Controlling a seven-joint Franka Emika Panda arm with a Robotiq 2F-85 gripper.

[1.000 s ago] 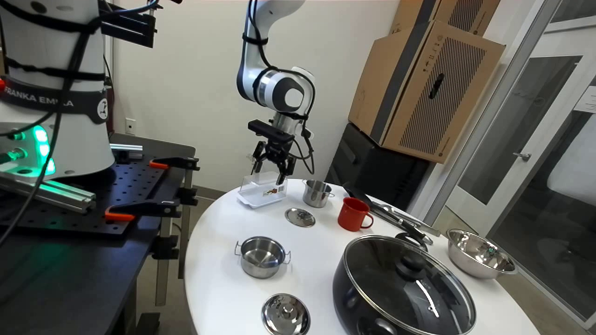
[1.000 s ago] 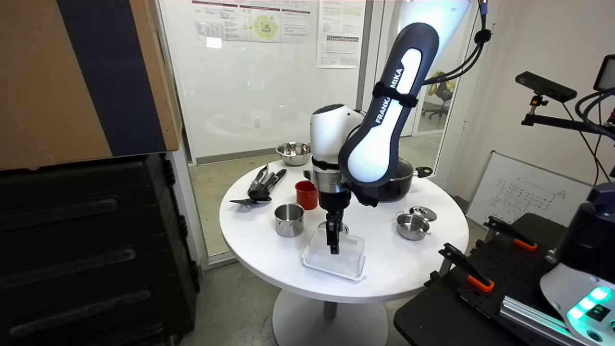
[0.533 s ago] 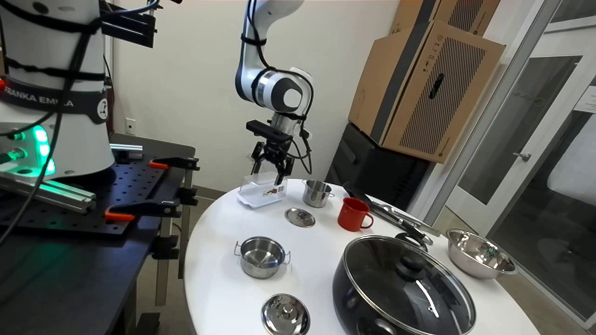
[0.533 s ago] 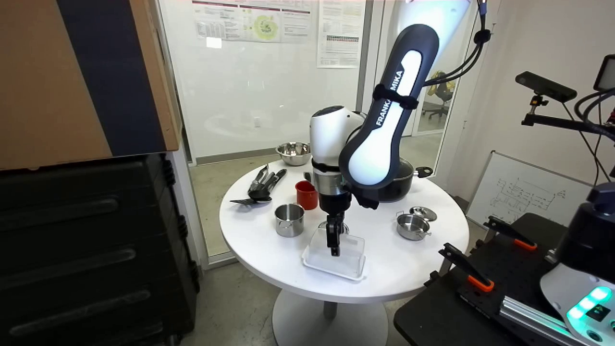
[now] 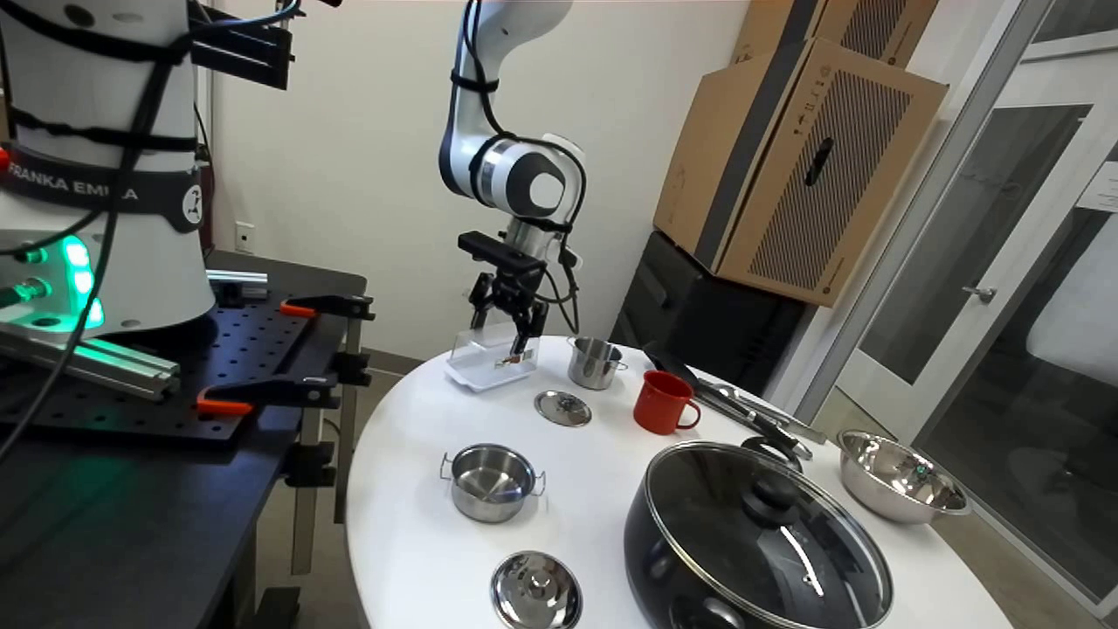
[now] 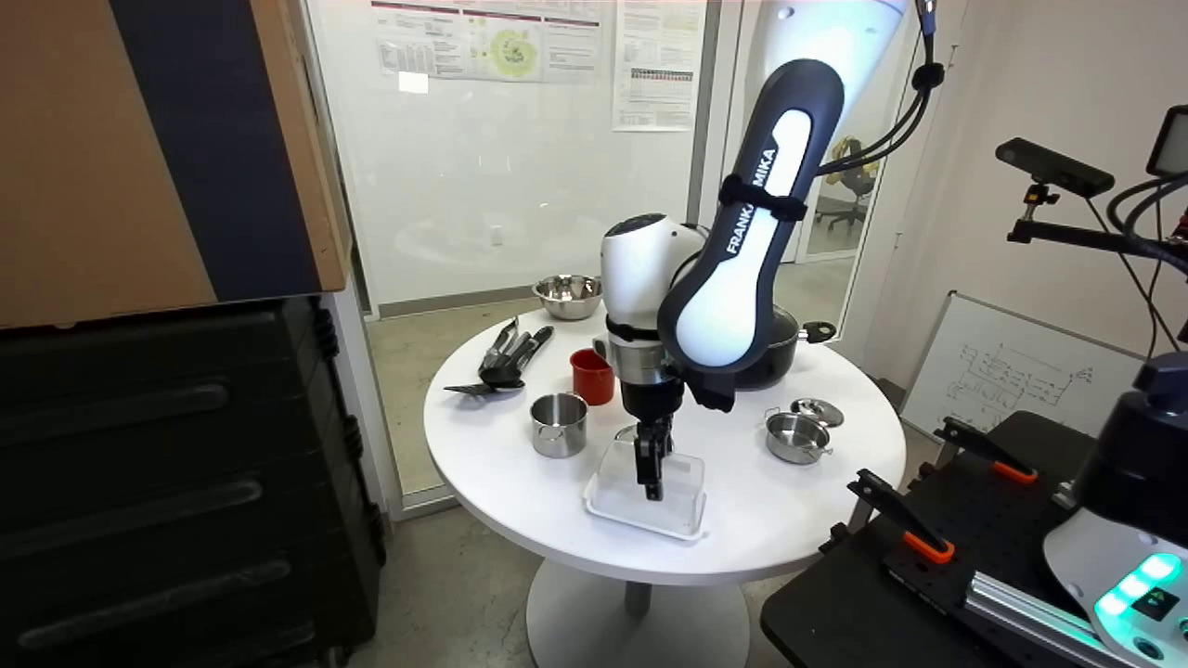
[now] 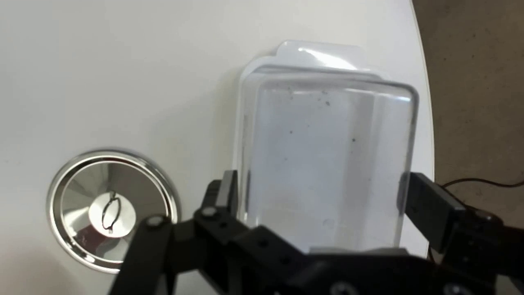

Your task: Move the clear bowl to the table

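The table (image 5: 402, 498) has a smooth, even top, and the clear bowl (image 7: 327, 155) appears as glossy, see-through plastic. The small lid (image 7: 112, 213) and mixing bowl (image 5: 891, 491) are mirror-bright metal; the pot lid (image 5: 742, 542) is metal-rimmed glass, the mug (image 5: 659, 405) glossy, the carton (image 5: 799, 201) matt cardboard.

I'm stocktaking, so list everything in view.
round table: one, white, mid-scene
tray: one, white, on table
clear rectangular cover: one, colourless, over tray
steel pots: two, silver, on table
steel lids: two, silver, on table
mug: one, red, on table
glass-lidded pot: one, black, on table
steel bowl: one, silver, on table
utensils: several, black/silver, on table
storage unit: one, black, near table
cardboard boxes: two, brown, on storage unit
bench: one, black, beside table
clamps: two, black/orange, on bench
camera: one, black, on bracket
whiteboard: one, white, against wall
posters: two, white, on partition
robot arm: one, white/black, over table
gripper: one, black, open, astride cover
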